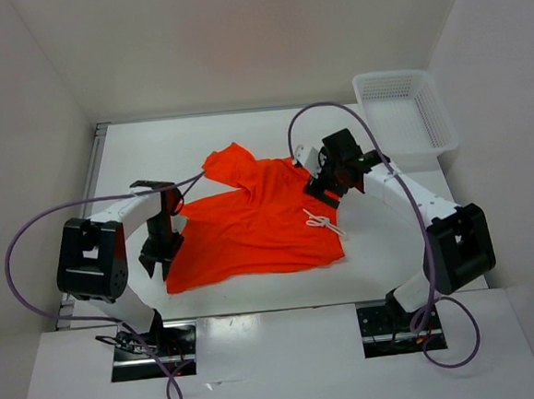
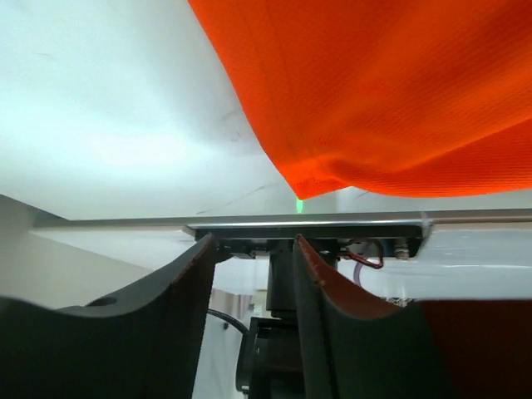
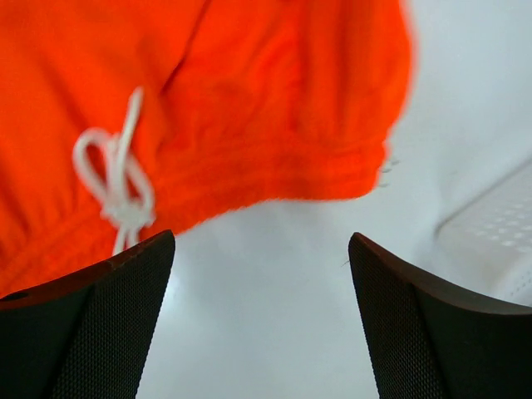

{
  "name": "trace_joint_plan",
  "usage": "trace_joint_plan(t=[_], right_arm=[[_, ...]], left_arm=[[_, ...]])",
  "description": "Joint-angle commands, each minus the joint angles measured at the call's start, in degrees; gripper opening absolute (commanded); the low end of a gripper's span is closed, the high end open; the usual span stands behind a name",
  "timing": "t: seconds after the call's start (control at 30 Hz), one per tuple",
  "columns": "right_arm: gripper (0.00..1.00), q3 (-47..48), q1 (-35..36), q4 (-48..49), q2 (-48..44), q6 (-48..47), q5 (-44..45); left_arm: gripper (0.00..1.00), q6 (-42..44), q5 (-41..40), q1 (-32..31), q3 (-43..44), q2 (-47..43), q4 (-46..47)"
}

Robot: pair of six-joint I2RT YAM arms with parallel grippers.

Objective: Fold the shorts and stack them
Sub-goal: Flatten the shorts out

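The bright orange shorts [image 1: 260, 223] lie spread and rumpled on the middle of the white table, their white drawstring [image 1: 322, 223] at the right side. My left gripper [image 1: 158, 263] hangs at the shorts' left edge, pointing toward the near table edge. In the left wrist view its jaws [image 2: 253, 245] stand apart with nothing between them, and a hem corner of the shorts [image 2: 332, 174] lies just beyond the tips. My right gripper [image 1: 325, 195] hovers at the waistband, wide open [image 3: 262, 241] over its edge, beside the drawstring [image 3: 116, 183].
A white mesh basket [image 1: 391, 76] stands at the back right corner, and its edge also shows in the right wrist view [image 3: 499, 224]. White walls close in the table [image 1: 152, 153] on three sides. The arm bases sit at the near edge.
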Motion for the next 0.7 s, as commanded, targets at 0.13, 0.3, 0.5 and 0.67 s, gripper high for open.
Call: trace_joint_plan(t=[0.13,0.3,0.5,0.67], right_arm=[[0.9,9.48,-1.5,14.47,9.19,15.05,3.8],[0.79,12.2,-3.16,20.53,16.65,16.2,9.44],[0.79,16.78,-7.65,20.54,22.65,18.83,8.3],[0.79,17.4,-8.96,20.54,25.29,18.31,7.69]], left_arm=[[0.57,0.14,5.96,4.87,27.0,6.28,7.88],[0.62,0.14,11.76,2.59,35.28,14.78,25.28],[0.61,0.14,20.72,2.06,45.65,27.81,31.71],[0.59,0.14,22.94,0.13,51.1,34.22,33.12]])
